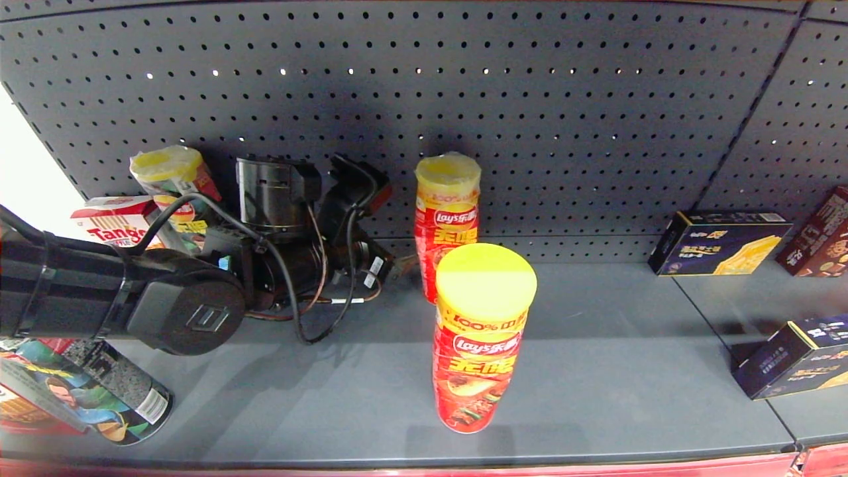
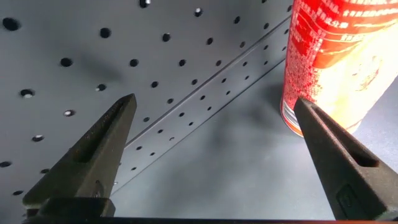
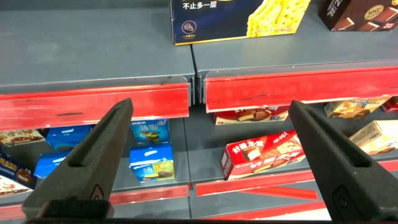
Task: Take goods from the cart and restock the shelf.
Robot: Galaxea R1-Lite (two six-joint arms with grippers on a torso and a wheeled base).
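1. On the grey metal shelf [image 1: 629, 371], near its front edge, a red cylindrical chip can with a yellow plastic lid [image 1: 480, 344] stands upright; every place below is given from this front can.
2. Just behind the front can and slightly to its left, a second red chip can with a yellow lid [image 1: 447, 205] stands upright close to the grey perforated back panel [image 1: 530, 99]. The two cans do not touch.
3. Behind and to the left of the front can, the left gripper [image 2: 214, 99] sits low over the shelf. Its fingers are spread wide with nothing between them, and the base of the second can stands just past one finger.
4. Above the level of the front can's shelf, the right gripper [image 3: 210, 102] has its fingers spread wide and empty. It faces lower shelves edged with red price strips [image 3: 93, 102] that carry blue and red snack boxes.
5. Far left of the front can are a tilted yellow-lidded can [image 1: 175, 182], a white and red carton [image 1: 116, 222] and a dark printed can standing upright.
6. Well to the right of the front can are two dark blue boxes, one at the back [image 1: 719, 242] and one nearer the front [image 1: 795, 358], and a brown box [image 1: 821, 232].
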